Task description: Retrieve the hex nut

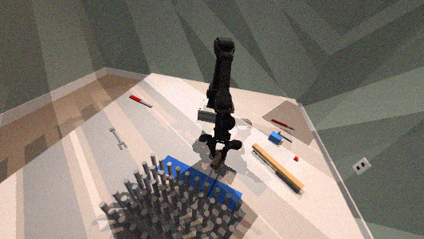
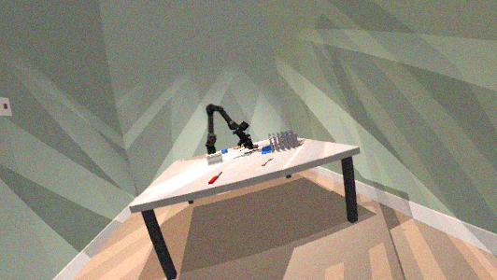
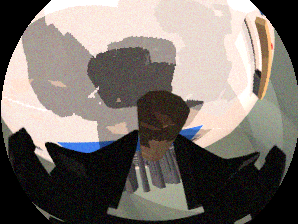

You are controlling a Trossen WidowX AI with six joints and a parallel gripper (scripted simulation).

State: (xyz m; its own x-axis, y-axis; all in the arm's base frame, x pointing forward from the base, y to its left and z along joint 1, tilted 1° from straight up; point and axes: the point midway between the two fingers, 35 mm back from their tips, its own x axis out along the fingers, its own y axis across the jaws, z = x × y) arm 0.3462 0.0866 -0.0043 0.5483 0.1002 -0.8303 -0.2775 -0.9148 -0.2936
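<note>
My counter (image 1: 179, 115) (image 2: 322, 151) carries the standing spacers (image 1: 167, 207) (image 2: 282, 140) at six o'clock from above, beside the blue strip (image 1: 235, 197) (image 2: 266, 149). A grey wrench (image 1: 118, 139) (image 2: 267, 161) lies toward nine o'clock, a wooden bar (image 1: 277, 167) toward four.
</note>
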